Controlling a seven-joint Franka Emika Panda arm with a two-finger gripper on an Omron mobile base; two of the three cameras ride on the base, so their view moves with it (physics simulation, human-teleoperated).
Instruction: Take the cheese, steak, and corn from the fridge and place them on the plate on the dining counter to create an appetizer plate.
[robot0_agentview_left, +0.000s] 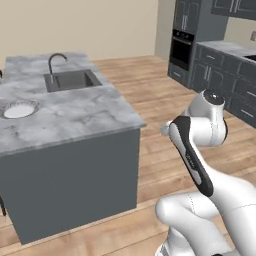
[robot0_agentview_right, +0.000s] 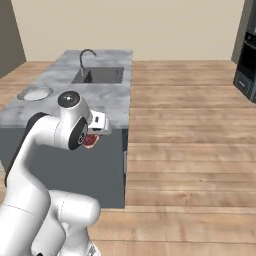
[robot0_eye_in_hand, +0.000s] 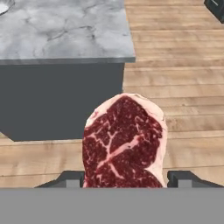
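Now the gripper (robot0_eye_in_hand: 127, 178) holds the steak (robot0_eye_in_hand: 124, 142) — beside the dining counter (robot0_eye_in_hand: 65, 30).

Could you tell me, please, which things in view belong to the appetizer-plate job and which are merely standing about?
Job: steak, held in the gripper; plate, bare, on the dining counter.

Standing about: inset sink and its faucet; wall oven; dark cabinets.

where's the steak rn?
In the pincer, held between its fingers: the steak hangs over the wood floor just off the dining counter end, short of the plate.
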